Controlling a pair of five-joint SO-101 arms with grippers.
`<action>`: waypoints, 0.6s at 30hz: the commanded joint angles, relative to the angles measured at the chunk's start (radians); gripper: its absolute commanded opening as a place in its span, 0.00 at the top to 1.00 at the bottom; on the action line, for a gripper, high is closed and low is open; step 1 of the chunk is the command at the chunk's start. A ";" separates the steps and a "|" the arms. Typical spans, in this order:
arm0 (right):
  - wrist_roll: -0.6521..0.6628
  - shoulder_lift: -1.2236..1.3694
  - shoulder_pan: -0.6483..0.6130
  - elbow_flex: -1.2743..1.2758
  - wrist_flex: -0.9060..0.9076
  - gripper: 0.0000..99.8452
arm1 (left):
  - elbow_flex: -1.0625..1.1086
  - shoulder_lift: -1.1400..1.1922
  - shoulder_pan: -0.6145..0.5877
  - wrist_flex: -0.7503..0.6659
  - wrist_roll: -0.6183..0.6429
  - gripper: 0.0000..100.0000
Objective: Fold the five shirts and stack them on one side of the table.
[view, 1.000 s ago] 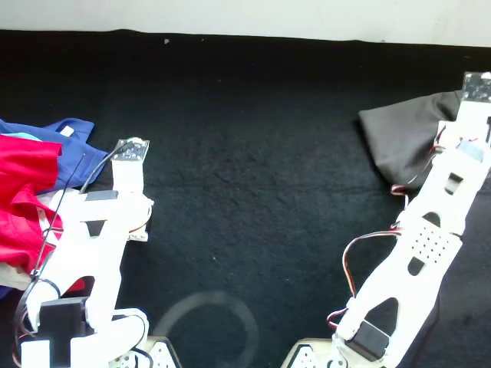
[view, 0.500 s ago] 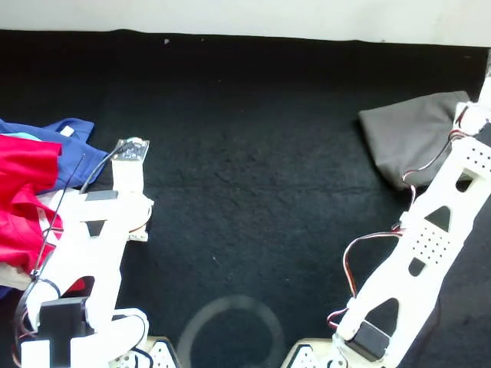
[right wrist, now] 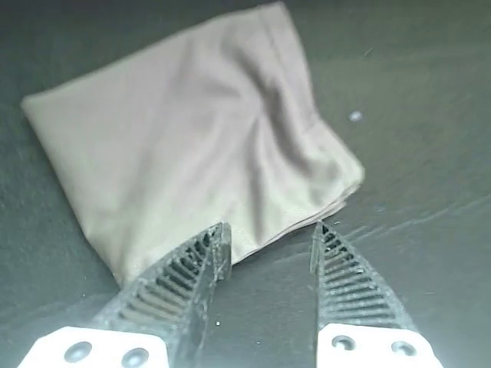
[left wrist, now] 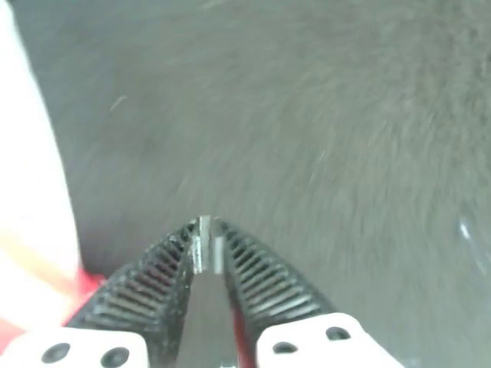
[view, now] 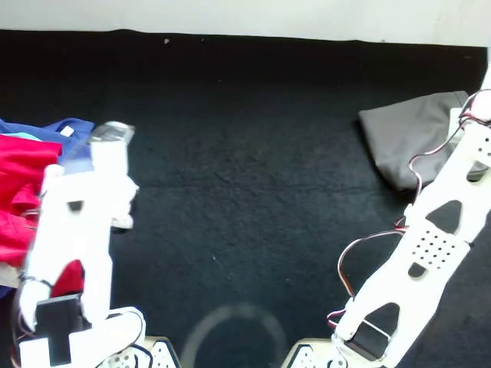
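Observation:
A folded grey shirt lies at the right side of the black table. In the right wrist view my right gripper is open just off the near corner of the grey shirt, holding nothing. The right arm runs up the table's right edge. At the left edge lies a loose pile with a red shirt on top and a blue shirt under it. The left arm stands beside the pile. My left gripper is shut above the black cloth, with a bit of red fabric at its side.
A pale wall strip runs along the table's far edge. Red and black cables loop off the right arm. Both arm bases sit at the near edge. Bare black cloth stretches between the two arms.
The right arm has lifted higher by the grey shirt. The left arm has swung left, closer to the shirt pile.

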 commanded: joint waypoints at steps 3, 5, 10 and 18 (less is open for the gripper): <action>0.006 -0.291 -0.010 0.275 0.015 0.83 | -0.249 -0.015 -0.211 0.282 0.002 0.78; 0.006 -0.426 -0.018 0.489 0.015 0.83 | -0.275 -0.015 -0.260 0.331 -0.052 0.78; 0.009 -0.816 -0.056 0.992 0.012 0.83 | -0.231 -0.013 -0.384 0.342 -0.147 0.78; 0.011 -1.379 -0.298 1.552 0.007 0.83 | -0.008 -0.013 -0.437 0.104 -0.201 0.78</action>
